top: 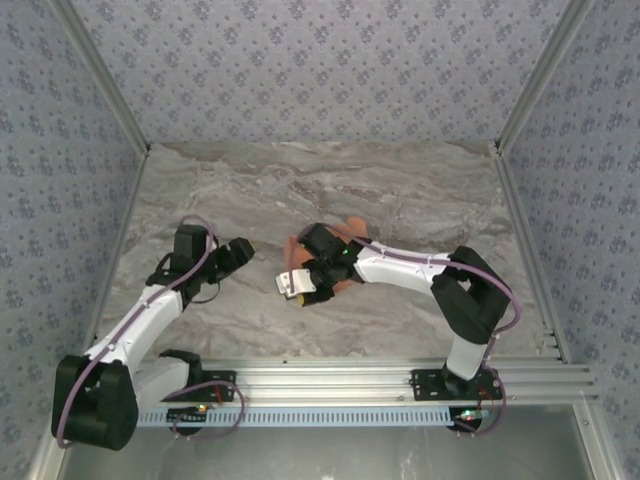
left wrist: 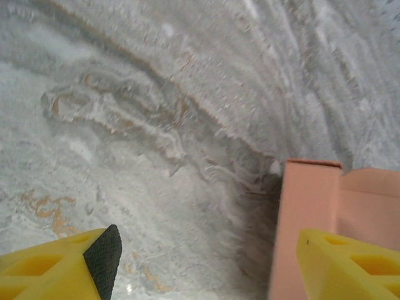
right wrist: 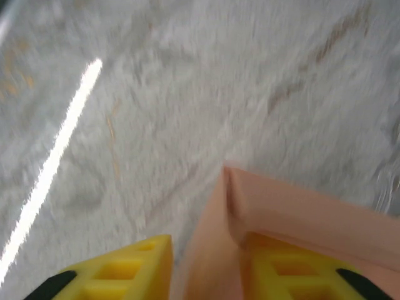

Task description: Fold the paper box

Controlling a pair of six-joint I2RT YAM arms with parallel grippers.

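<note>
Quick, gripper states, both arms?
Left gripper: open, holding nothing; paper box close by one finger.
Right gripper: open, straddling a wall of the paper box.

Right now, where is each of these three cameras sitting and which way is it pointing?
Top external: above and behind the arms, looking down on the table; left arm and right arm show.
Left wrist: on the left gripper, looking past its yellow fingers at the table and the paper box.
Right wrist: on the right gripper, looking closely at the box's folded corner, framed by its fingers.
Shared: all three see the box.
</note>
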